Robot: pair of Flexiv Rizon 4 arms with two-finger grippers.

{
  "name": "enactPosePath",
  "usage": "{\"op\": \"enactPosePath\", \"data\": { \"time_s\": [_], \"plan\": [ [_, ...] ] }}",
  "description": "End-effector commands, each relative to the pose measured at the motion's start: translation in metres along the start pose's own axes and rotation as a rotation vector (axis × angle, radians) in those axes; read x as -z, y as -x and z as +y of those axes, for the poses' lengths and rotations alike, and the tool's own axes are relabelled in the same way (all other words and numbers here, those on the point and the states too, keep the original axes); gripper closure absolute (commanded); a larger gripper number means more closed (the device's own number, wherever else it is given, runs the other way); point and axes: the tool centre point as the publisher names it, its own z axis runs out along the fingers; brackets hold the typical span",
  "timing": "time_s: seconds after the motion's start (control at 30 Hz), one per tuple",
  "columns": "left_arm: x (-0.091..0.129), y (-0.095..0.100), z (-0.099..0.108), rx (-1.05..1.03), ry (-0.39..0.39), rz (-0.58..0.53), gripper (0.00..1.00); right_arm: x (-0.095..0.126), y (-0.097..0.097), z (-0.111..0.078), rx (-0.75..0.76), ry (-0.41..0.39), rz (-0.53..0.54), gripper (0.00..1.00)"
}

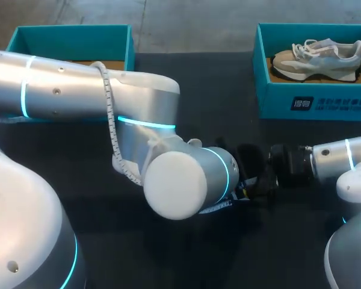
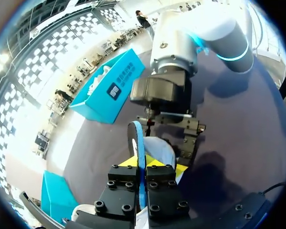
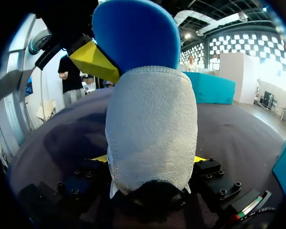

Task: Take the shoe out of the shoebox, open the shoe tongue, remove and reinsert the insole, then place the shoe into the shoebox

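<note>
So the right claw is clamped on the heel end of a grey shoe, about mid-frame over the dark worktop. The left claw is pinched tight on the blue insole, which stands on edge right up against that shoe. Another shoe sits in the teal box upper right. A second box is upper left.

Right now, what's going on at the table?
The right gripper is shut on a grey shoe over the middle of the table. The left gripper pinches the blue insole, which sticks partly out of the shoe. Whether it is coming out or going back in cannot be told. A second shoe lies in the shoebox.
</note>
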Motion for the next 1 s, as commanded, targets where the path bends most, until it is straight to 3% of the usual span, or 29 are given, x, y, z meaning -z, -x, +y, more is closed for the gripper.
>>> {"op": "enactPosePath", "data": {
  "time_s": [0.03,0.73,1.0],
  "plan": [
    [0.016,0.005,-0.002,0.001,-0.026,0.005,1.00,0.000,-0.001,0.001,0.001,-0.004,-0.001,1.00],
    [0.086,0.032,-0.065,0.075,-0.317,0.192,1.00,0.000,-0.001,0.001,0.001,-0.004,-0.001,1.00],
    [0.105,0.052,-0.097,0.117,-0.443,0.341,1.00,0.000,-0.001,0.001,0.001,-0.004,-0.001,1.00]
  ]
}}
